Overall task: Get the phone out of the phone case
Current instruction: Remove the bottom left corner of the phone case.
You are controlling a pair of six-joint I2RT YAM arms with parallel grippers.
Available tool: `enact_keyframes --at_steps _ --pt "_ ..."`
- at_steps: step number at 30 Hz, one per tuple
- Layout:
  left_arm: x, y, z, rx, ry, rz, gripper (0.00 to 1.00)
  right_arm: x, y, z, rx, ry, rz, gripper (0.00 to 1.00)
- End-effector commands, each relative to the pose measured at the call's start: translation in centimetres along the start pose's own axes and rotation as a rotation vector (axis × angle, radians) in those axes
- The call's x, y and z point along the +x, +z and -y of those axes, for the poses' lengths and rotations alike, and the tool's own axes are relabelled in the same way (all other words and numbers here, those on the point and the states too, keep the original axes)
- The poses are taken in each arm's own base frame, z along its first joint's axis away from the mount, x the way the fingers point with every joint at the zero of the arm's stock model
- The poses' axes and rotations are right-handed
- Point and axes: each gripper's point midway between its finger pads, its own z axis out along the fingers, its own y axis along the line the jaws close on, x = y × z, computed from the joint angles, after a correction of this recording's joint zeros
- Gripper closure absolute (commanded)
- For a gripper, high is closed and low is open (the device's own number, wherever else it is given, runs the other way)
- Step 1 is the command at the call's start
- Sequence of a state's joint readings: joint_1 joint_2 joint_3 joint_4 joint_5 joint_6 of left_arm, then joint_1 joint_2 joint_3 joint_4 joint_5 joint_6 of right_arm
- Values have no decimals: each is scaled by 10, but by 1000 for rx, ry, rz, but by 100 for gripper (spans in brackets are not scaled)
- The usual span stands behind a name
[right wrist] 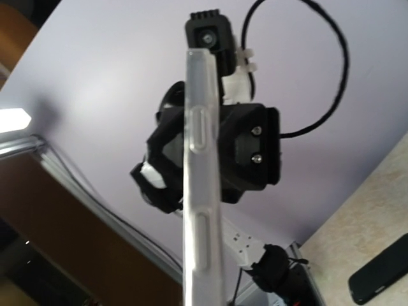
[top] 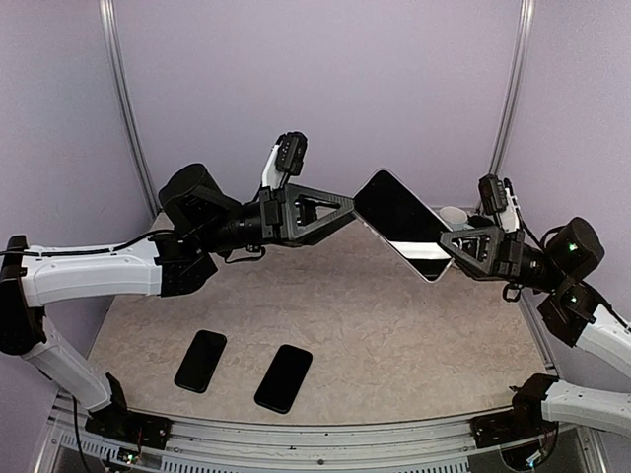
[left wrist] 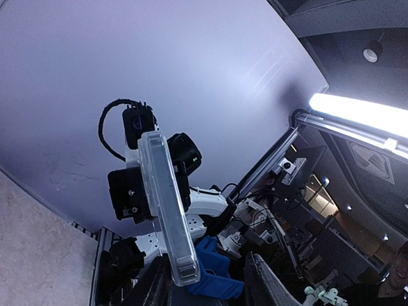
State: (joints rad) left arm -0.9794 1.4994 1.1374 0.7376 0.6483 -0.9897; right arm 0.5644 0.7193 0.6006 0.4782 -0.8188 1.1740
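A black phone in a clear case [top: 399, 222] hangs in mid-air between both arms, tilted, screen towards the top camera. My right gripper [top: 449, 241] is shut on its lower right end. In the right wrist view the case edge [right wrist: 203, 191] runs straight up from the bottom, and my own fingers are hidden. My left gripper [top: 347, 209] is at the case's upper left corner. In the left wrist view the case end [left wrist: 175, 248] rests against the left finger [left wrist: 150, 287]. The other finger [left wrist: 264, 284] stands well apart, so the jaws are open.
Two bare black phones [top: 200, 360] [top: 283, 377] lie on the beige tabletop [top: 394, 345] near the front left; one shows in the right wrist view [right wrist: 382, 277]. A small white object [top: 454, 213] sits behind the held phone. Purple walls enclose the back.
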Motion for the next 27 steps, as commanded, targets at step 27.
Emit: enact_keyframes --at_steps 27 --pt "4 0 55 151 124 -36 87 7 -2 -40 -153 -34 -98 100"
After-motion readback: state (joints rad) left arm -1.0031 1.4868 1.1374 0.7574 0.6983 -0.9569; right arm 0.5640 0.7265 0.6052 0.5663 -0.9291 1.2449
